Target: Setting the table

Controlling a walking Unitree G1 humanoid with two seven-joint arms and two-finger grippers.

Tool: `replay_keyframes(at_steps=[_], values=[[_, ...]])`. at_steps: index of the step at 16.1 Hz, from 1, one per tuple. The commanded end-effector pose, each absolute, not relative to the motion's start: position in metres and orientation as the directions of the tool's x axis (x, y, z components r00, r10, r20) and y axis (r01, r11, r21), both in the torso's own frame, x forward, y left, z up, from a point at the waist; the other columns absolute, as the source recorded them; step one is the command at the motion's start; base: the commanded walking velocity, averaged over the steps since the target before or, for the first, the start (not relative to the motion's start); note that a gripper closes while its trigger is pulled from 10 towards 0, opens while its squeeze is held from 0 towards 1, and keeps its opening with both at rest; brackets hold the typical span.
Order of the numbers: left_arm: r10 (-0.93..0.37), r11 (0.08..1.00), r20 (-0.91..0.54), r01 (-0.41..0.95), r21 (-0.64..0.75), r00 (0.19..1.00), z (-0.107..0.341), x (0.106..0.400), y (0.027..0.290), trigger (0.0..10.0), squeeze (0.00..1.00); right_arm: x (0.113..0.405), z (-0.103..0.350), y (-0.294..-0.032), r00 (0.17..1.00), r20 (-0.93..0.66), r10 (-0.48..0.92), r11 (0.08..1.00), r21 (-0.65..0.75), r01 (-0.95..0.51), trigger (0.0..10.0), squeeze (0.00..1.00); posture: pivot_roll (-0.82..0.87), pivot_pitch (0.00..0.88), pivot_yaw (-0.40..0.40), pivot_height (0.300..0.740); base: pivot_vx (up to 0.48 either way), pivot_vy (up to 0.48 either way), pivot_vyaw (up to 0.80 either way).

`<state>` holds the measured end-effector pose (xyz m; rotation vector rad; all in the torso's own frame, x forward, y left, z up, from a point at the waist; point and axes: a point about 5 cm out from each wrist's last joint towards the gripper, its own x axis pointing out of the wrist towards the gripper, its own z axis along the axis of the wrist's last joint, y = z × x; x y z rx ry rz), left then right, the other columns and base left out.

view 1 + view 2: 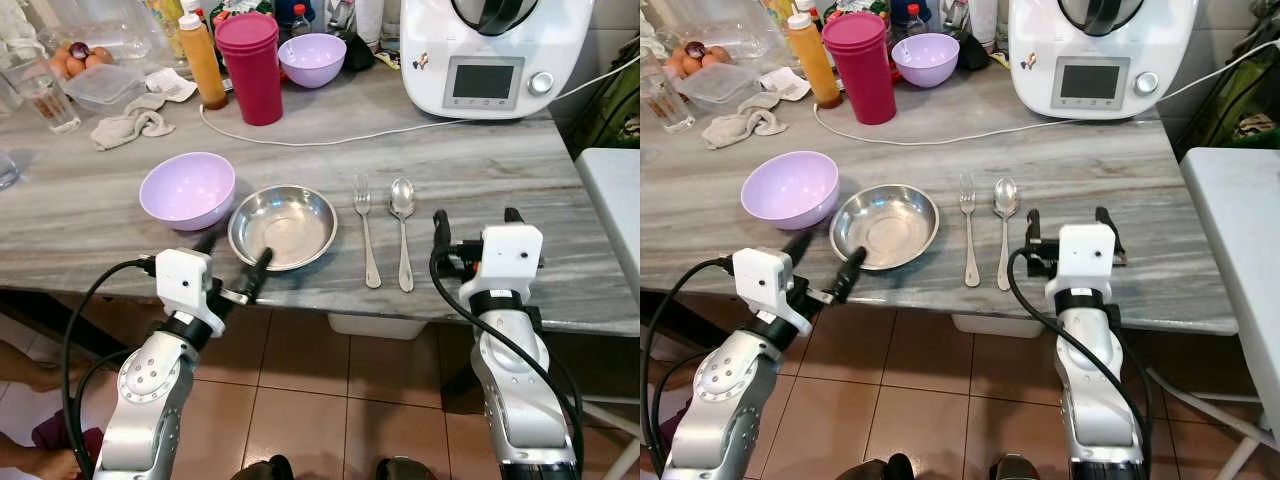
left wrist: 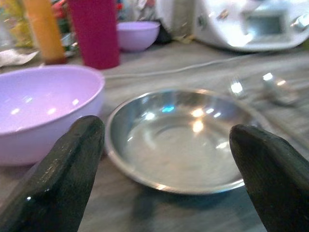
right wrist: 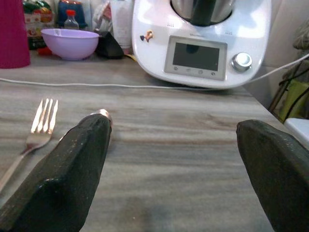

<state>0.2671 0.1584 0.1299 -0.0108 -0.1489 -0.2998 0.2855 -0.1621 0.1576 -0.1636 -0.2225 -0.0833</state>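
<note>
The shallow round stainless-steel dish (image 1: pixel 283 226) on the grey table (image 1: pixel 480 170) looks light, rigid and slippery, best pinched at its near rim by the left gripper (image 1: pixel 237 262), jaws apart like the right gripper's (image 1: pixel 476 230).

Spoon (image 3: pixel 103 116) mostly hidden behind right pincer (image 3: pixel 176 164) finger. Fork (image 3: pixel 29 140) handle cut off by frame edge. Cutlery blurred in left wrist view.

bare counter (image 1: pixel 480 180) right of spoon (image 1: pixel 402 200); appliance (image 1: pixel 490 50) behind
</note>
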Motion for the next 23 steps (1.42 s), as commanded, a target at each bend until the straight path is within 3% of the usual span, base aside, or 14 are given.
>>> replay_keyframes(at_steps=[1,10,14,23], values=[[-0.230,0.973,0.115,0.228,0.032,0.966,0.125,0.268,0.166,10.0,0.00,0.284,0.160,-0.161,0.970,0.232,-0.070,0.982,-0.153,0.107,10.0,0.00,-0.16,0.141,0.073,0.740,0.000,0.000,0.00],[-0.103,0.993,0.117,0.094,0.075,0.988,0.125,0.279,0.168,10.0,0.00,0.288,0.158,-0.165,0.976,0.200,-0.085,0.985,-0.131,0.113,10.0,0.00,-0.16,0.125,0.066,0.740,0.000,0.000,-0.70],[-0.093,0.993,0.119,0.084,0.080,0.989,0.126,0.280,0.168,10.0,0.00,0.288,0.160,-0.165,0.975,0.209,-0.078,0.985,-0.136,0.108,10.0,0.00,-0.15,0.123,0.066,0.740,0.000,0.000,0.00],[-0.087,0.994,0.114,0.079,0.074,0.990,0.128,0.282,0.163,10.0,0.00,0.289,0.162,-0.164,0.974,0.216,-0.071,0.985,-0.139,0.103,10.0,0.00,-0.16,0.129,0.063,0.740,-0.314,0.000,0.00]])
